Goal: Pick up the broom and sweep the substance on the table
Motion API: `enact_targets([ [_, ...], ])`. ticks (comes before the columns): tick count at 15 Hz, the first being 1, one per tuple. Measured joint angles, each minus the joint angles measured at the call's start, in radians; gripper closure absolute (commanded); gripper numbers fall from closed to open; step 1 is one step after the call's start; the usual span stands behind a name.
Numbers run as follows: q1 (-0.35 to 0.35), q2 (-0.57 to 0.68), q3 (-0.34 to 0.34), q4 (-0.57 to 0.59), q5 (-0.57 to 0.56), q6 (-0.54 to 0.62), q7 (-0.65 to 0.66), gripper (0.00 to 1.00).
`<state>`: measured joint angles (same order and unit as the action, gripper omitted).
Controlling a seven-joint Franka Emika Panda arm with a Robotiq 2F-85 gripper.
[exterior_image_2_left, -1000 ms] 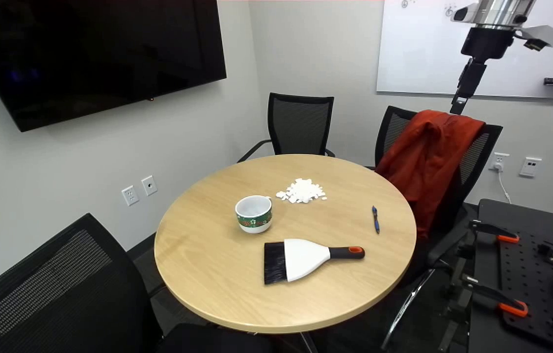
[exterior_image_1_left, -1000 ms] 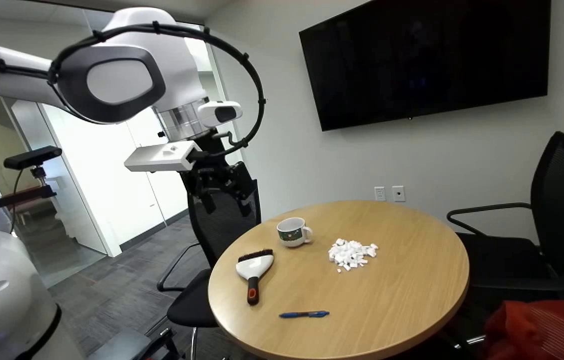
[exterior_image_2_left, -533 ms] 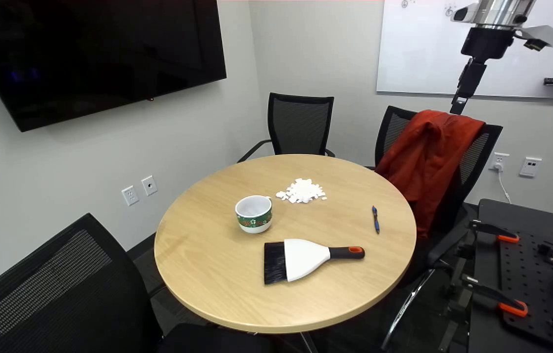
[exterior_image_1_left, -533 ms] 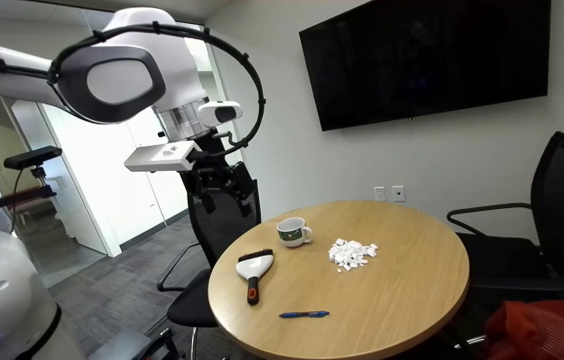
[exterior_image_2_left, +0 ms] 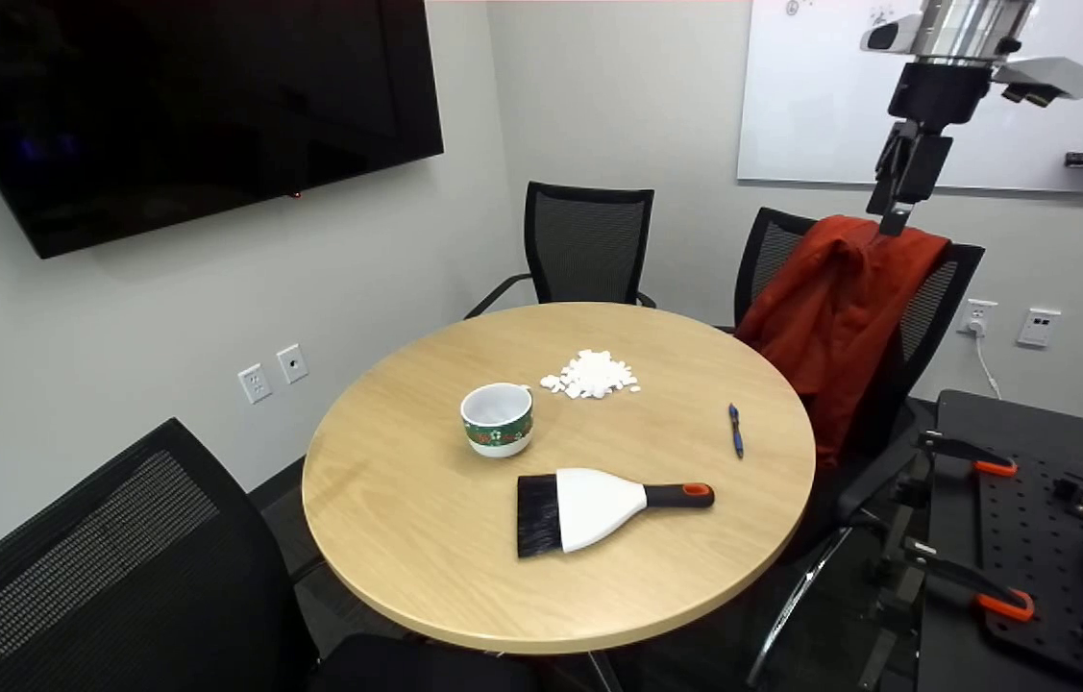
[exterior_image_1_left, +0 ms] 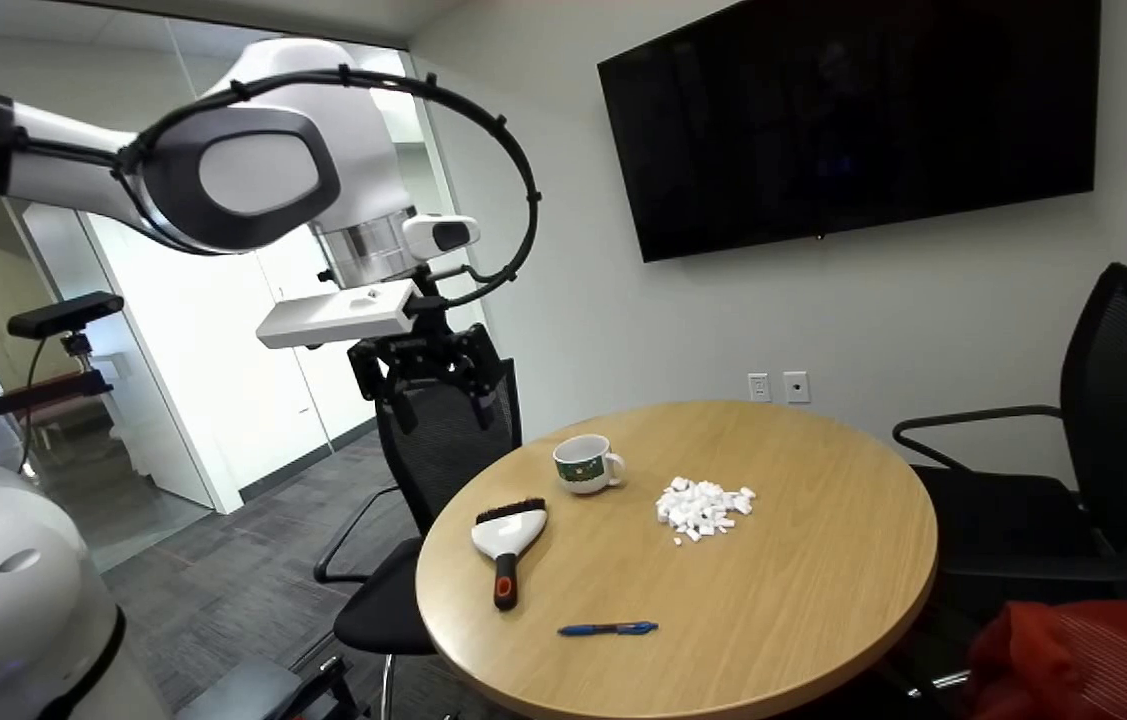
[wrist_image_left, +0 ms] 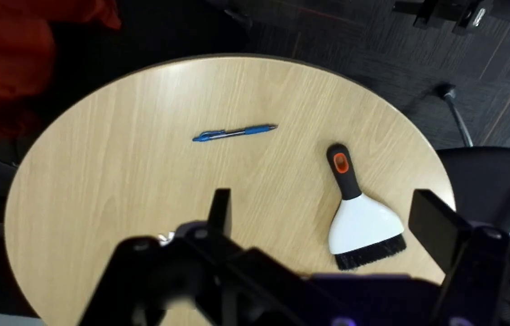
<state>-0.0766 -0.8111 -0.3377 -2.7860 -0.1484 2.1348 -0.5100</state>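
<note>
In both exterior views my black two-fingered pincer (exterior_image_1_left: pixel 444 413) hangs above the level of the round counter (exterior_image_1_left: pixel 803 620) with a light-tan wooden top, well apart from everything on it; its fingers (wrist_image_left: pixel 438 226) are spread wide. The small hand broom (exterior_image_2_left: pixel 599 506) with a flat white head, black bristles and dark, orange-inset handle lies on the counter toward its edge. My wrist view frames this broom between the two fingers, well below them. The white crumb-like substance (exterior_image_2_left: pixel 591 375), a loose patch of many small pieces, lies nearer the middle, well apart from the broom; in the wrist view only a few show beside my pincer. A white mug (exterior_image_2_left: pixel 497 438) with a green patterned band stands upright near the bristles, its handle turned toward the substance. A slim blue pen (wrist_image_left: pixel 235 132) lies near the broom's handle end.
</note>
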Motion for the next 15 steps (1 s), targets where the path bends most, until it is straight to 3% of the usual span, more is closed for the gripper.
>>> enact_targets([
  [5, 0.121, 0.108, 0.062, -0.002, -0.012, 0.091, -0.085, 0.0],
  [12, 0.119, 0.124, 0.068, 0.001, -0.008, 0.101, -0.083, 0.0],
  [15, 0.138, 0.185, 0.062, -0.005, 0.019, 0.22, -0.095, 0.0],
])
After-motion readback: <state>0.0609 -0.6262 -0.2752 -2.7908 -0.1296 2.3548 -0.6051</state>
